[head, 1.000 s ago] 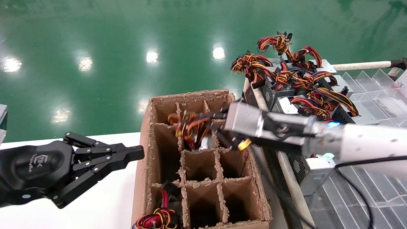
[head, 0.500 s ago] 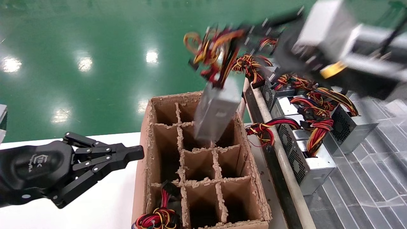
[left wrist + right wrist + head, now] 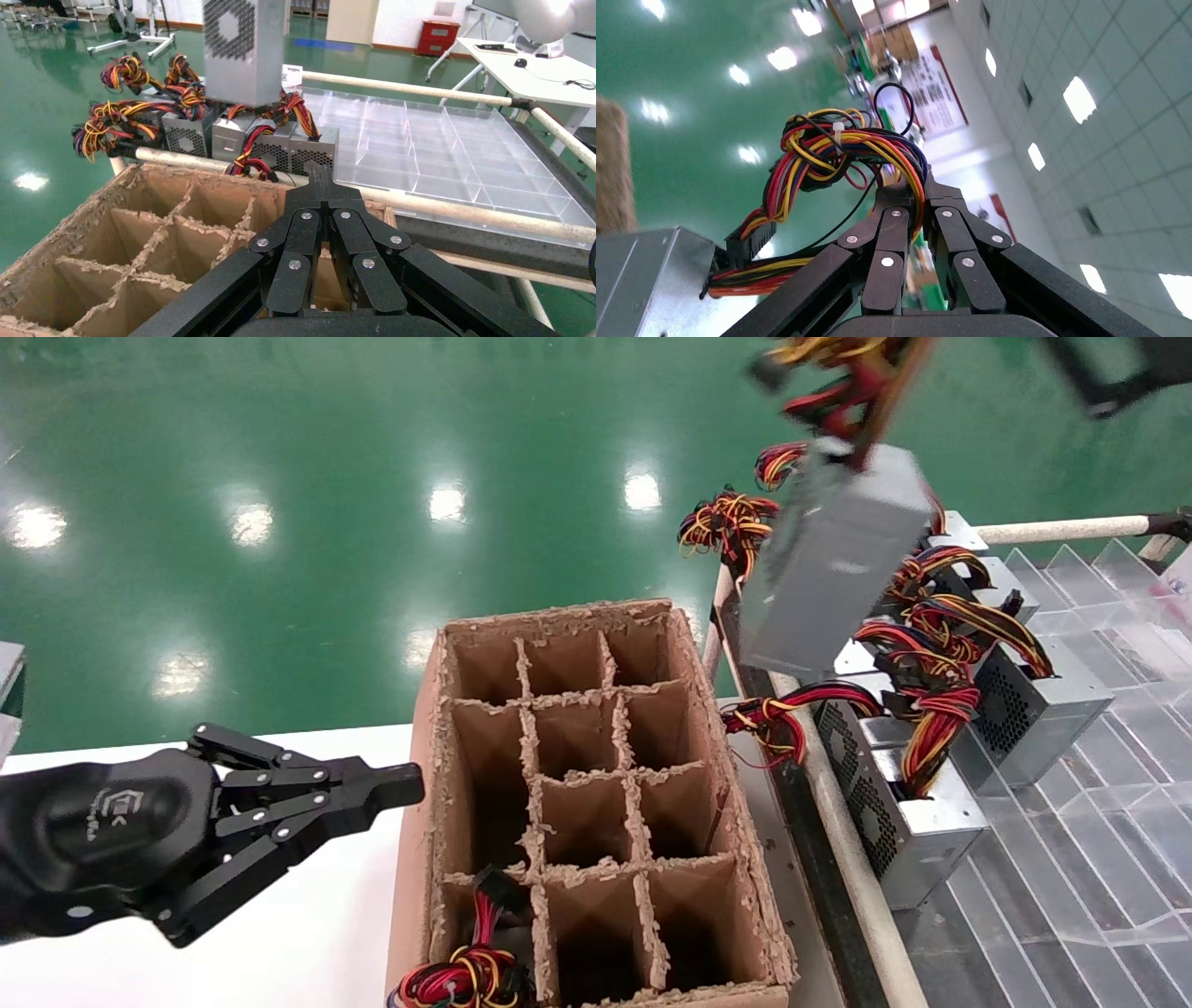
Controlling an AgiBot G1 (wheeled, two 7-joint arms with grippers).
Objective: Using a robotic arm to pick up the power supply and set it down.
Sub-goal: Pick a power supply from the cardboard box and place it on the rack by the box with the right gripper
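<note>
Right pincer (image 3: 914,186) gripping one power supply's (image 3: 832,561) wires

Colours in front of me: silver, brown, green, black

My silver-grey power supply (image 3: 829,561), with a hexagon of vent holes, trails a yellow, red, orange and black bundle (image 3: 842,158) with some purple-blue; at 6 o'clock the plain brown cardboard box (image 3: 582,803) shows frayed pale edges; at 11 the glossy green floor (image 3: 307,495) carries white light spots; at 8 my black left gripper (image 3: 396,786) bears white lettering
</note>
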